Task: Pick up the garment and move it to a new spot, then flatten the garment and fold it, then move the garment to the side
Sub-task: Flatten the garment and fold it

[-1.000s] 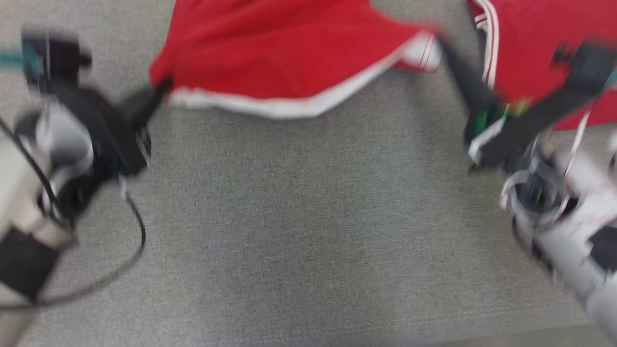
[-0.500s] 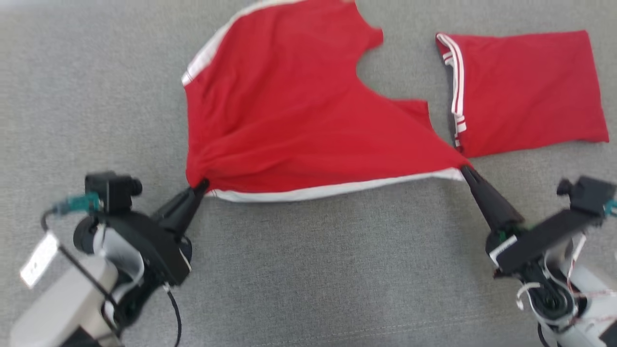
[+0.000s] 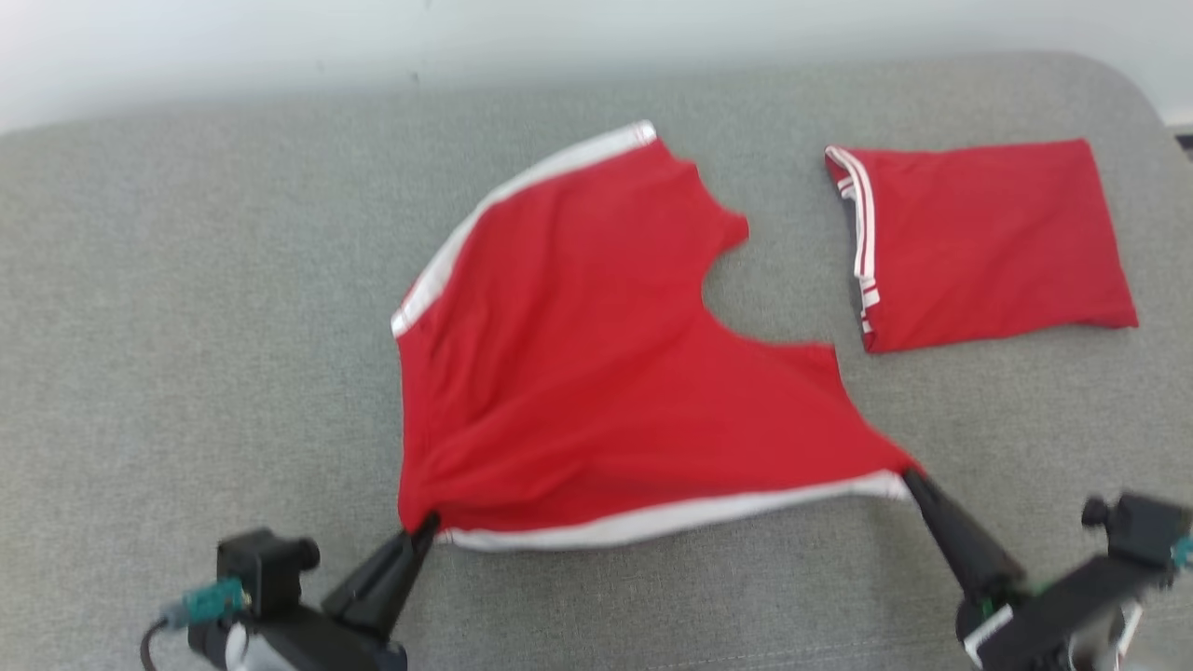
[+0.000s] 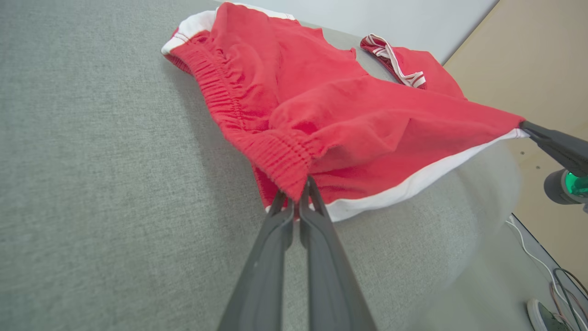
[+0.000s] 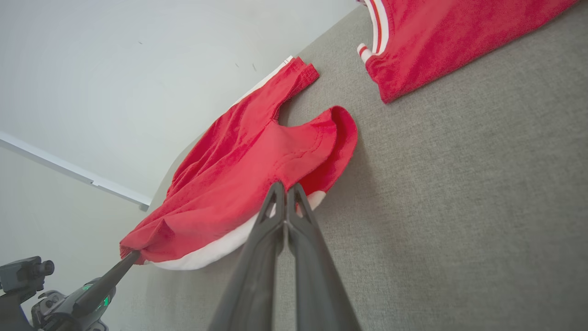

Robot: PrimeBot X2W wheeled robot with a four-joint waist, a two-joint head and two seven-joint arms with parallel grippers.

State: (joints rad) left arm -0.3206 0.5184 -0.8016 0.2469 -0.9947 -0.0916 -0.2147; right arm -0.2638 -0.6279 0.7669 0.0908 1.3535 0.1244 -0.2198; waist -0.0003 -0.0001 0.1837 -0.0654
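The garment (image 3: 596, 373) is a pair of red shorts with white side bands, spread across the grey cushioned surface (image 3: 186, 326) with its near edge stretched taut. My left gripper (image 3: 427, 525) is shut on the near left corner, at the elastic waistband (image 4: 287, 161). My right gripper (image 3: 909, 475) is shut on the near right corner by the white band (image 5: 216, 248). Both grippers (image 4: 298, 186) (image 5: 285, 187) pinch the cloth at their fingertips. The far leg of the shorts lies flat on the surface.
A second red garment (image 3: 979, 242) with white stripes lies folded at the far right of the surface. A pale wall (image 3: 466, 37) runs behind the surface. Beyond the surface's edge, cables (image 4: 565, 285) lie on a grey floor.
The head camera has tilted so the whole scene sits lower in the picture. Both grippers still hold the shorts' near corners, and the shorts now lie further towards me.
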